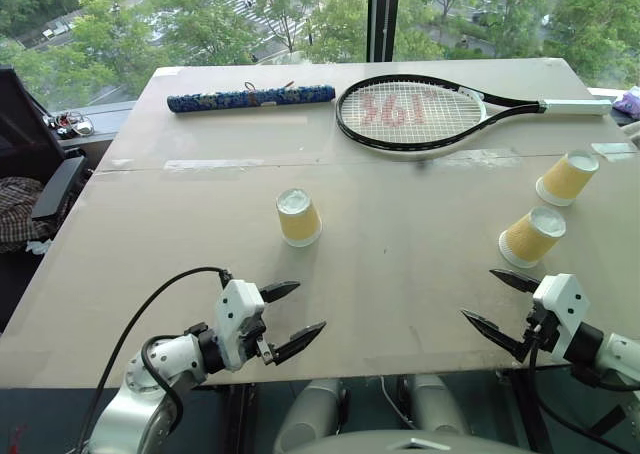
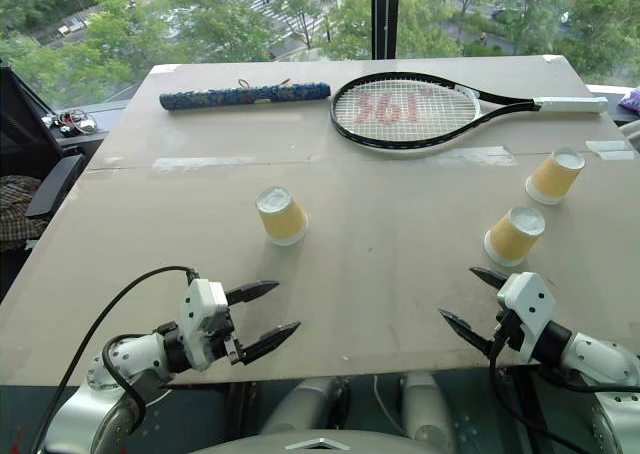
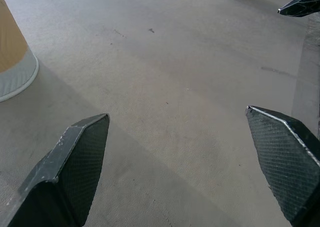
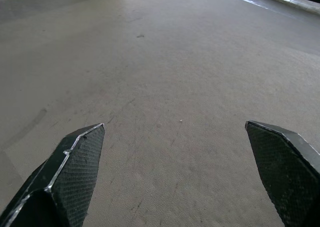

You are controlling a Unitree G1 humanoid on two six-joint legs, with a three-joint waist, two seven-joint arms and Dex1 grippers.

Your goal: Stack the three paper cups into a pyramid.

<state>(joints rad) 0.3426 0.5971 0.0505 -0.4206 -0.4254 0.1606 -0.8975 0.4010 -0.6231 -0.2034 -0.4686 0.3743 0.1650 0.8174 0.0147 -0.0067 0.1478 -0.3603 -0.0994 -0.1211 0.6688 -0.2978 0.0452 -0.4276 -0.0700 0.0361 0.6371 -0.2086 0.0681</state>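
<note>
Yellow paper cups sit upside down and apart on the tan table [image 1: 400, 274]: one cup [image 1: 298, 217] left of centre, a second cup [image 1: 532, 237] near the right gripper [image 1: 503, 305], a third cup [image 1: 567, 178] farther right. Left gripper [image 1: 290, 317] hovers at the near edge, fingers spread wide, holding nothing. Right gripper's fingers are spread too, empty. Tennis racket [image 1: 420, 112] and a blue patterned roll [image 1: 250, 98] lie far back.

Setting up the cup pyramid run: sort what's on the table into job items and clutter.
Job items:
- left paper cup, upside down
- near right paper cup, upside down
- far right paper cup, upside down
- left tool and right tool, both open, empty

Clutter:
- tennis racket
- blue patterned roll
</note>
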